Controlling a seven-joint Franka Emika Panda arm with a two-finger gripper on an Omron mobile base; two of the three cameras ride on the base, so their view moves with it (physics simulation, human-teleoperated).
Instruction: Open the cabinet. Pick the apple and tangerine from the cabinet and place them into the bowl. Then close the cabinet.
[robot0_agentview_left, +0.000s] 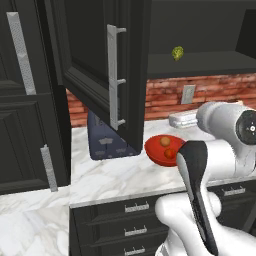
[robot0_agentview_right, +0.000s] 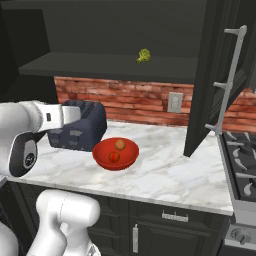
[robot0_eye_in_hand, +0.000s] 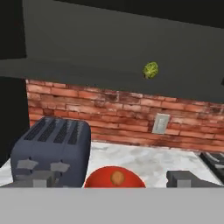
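Note:
The black wall cabinet (robot0_agentview_left: 200, 62) stands open; its left door (robot0_agentview_left: 95, 70) and right door (robot0_agentview_right: 207, 75) swing out over the counter. The red bowl (robot0_agentview_right: 115, 153) sits on the marble counter beside the toaster. In it lie the tangerine (robot0_agentview_right: 120, 144) and the apple (robot0_agentview_right: 114, 157). In the hand view my gripper (robot0_eye_in_hand: 113, 180) is open and empty, its fingertips (robot0_eye_in_hand: 41, 181) spread wide, hovering in front of the bowl (robot0_eye_in_hand: 114, 180) with the tangerine (robot0_eye_in_hand: 117, 177) between them. The apple is hidden there.
A yellow-green bumpy item (robot0_agentview_left: 177, 52) rests on the cabinet shelf. The dark blue-grey toaster (robot0_agentview_right: 80, 125) stands left of the bowl. A stove (robot0_agentview_right: 240, 155) lies at the right, a tall black cabinet (robot0_agentview_left: 25, 100) at the left, and drawers (robot0_agentview_left: 135, 220) below the counter.

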